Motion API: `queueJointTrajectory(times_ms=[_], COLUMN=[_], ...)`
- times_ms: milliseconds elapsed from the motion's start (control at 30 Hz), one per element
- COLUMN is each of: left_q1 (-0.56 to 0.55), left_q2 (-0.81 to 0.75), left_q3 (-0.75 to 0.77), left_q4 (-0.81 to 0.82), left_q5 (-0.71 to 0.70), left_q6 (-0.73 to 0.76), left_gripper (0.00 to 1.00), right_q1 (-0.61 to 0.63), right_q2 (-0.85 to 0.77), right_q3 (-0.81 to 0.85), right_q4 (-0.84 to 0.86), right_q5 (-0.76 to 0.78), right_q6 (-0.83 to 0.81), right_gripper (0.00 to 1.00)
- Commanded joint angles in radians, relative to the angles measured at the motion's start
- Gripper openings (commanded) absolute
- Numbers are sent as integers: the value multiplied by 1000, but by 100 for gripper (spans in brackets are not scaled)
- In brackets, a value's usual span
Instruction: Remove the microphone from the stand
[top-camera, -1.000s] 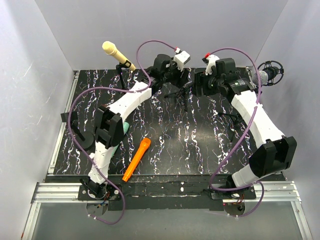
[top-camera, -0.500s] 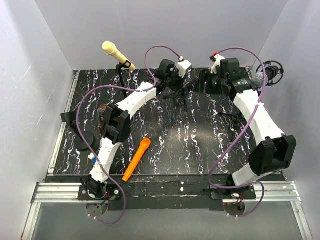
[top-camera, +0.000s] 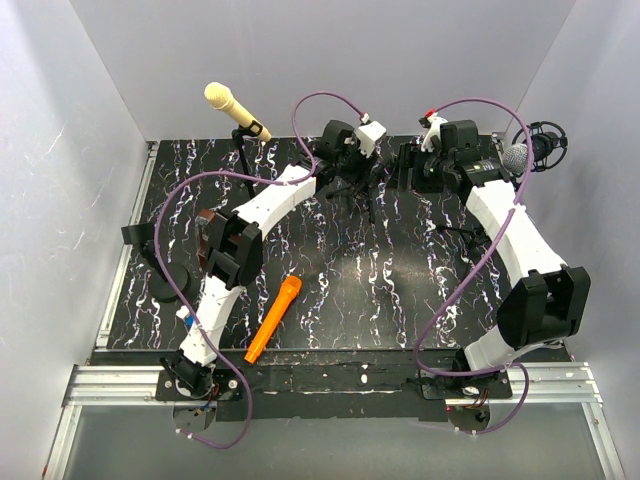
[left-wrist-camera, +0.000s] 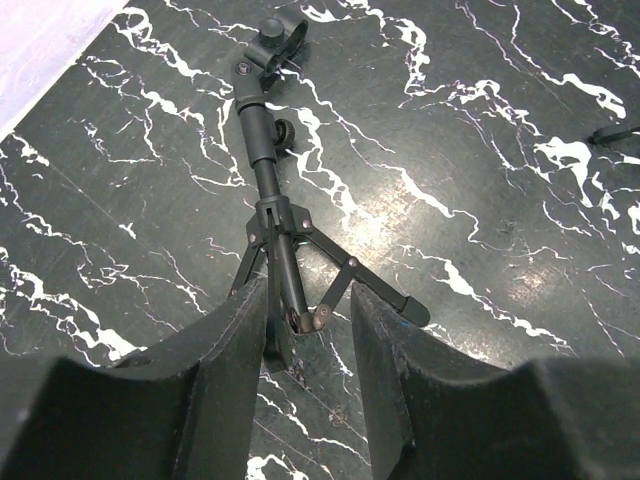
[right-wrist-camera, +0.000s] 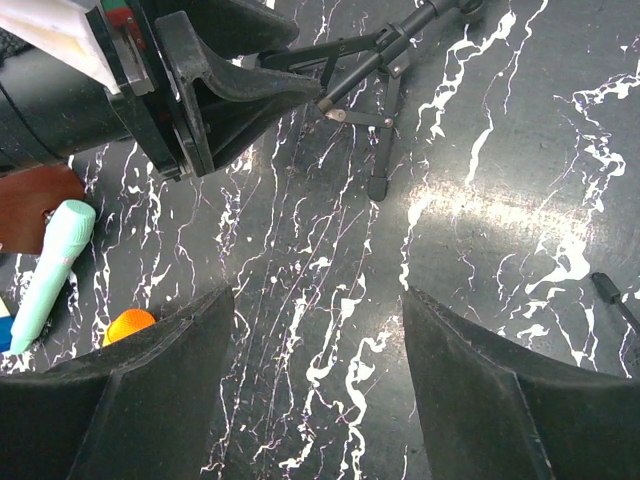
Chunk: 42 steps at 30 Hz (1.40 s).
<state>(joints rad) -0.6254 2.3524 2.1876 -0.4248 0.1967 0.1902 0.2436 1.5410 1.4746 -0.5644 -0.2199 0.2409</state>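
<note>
1. a black table with white marble veining (top-camera: 330, 280) carries both arms, whose grippers are close together near its far middle.
2. the left gripper (left-wrist-camera: 310, 290) stands partly open. its two black fingers sit either side of the lower stem of a small black tripod stand (left-wrist-camera: 266, 165), just where the legs spread. the gap is wider than the stem, and i cannot tell whether either finger presses on it.
3. the stand's round clip (left-wrist-camera: 272, 30) points away from the wrist camera. i cannot tell whether the stand is upright or tipped.
4. the right gripper (right-wrist-camera: 318, 295) is spread wide with only table between its fingers, near the left one and the tripod's feet.
5. a long orange microphone (top-camera: 272, 320) lies flat on the table towards the front, beside the left arm and well apart from the tripod.
6. a pale yellow microphone (top-camera: 232, 105) sits tilted in a thin black stand (top-camera: 243, 150) at the far left corner.
7. a grey mesh-headed microphone (top-camera: 518, 158) sits in a black ring mount (top-camera: 547, 148) at the far right.
8. a mint-green microphone (right-wrist-camera: 50, 265) lies on the table by the left arm.
</note>
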Motion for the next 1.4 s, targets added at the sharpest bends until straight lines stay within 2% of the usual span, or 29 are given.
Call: queueJointTrajectory(times_ms=[0, 133, 200, 300, 367, 433, 500, 533, 667, 833, 1067, 1133, 1233, 1367], left_q1=[6, 6, 4, 4, 4, 4, 6, 6, 10, 10, 10, 10, 10, 10], left_q2=[39, 50, 56, 61, 64, 65, 62, 61, 54, 59, 53, 38, -19, -174], left_q3=[18, 24, 32, 41, 50, 64, 84, 99, 147, 135, 126, 127, 88, -116], left_q4=[-68, -55, -55, -46, -40, -40, -57, -68, -89, -88, -121, -121, -115, -28], left_q5=[-100, -112, -126, -111, -108, -112, -97, -80, -71, -97, -79, -65, -48, -36], left_q6=[6, 8, 8, 6, -11, -32, -55, -63, -100, -89, -89, -97, -107, -155], left_gripper=[39, 46, 44, 31, 31, 37, 50, 53, 53, 39, 11, 0, 0, 0], right_q1=[-10, -10, -12, -13, -15, -20, -23, -27, -35, -41, -43, -43, -43, -43], right_q2=[11, 22, 27, 31, 31, 31, 31, 28, 28, 39, 50, 65, 114, 211], right_q3=[-2, 4, 7, 10, 10, 3, -3, -5, -14, -14, -5, 6, 50, 119], right_q4=[37, 38, 38, 40, 40, 41, 41, 41, 43, 41, 41, 40, 26, 29], right_q5=[-24, -32, -32, -33, -35, -38, -44, -44, -50, -56, -62, -76, -102, -113], right_q6=[18, 20, 20, 21, 21, 20, 20, 20, 26, 31, 35, 46, 80, 156], right_gripper=[75, 75, 75, 75, 75, 75, 75, 75, 75, 75, 75, 75, 75, 75])
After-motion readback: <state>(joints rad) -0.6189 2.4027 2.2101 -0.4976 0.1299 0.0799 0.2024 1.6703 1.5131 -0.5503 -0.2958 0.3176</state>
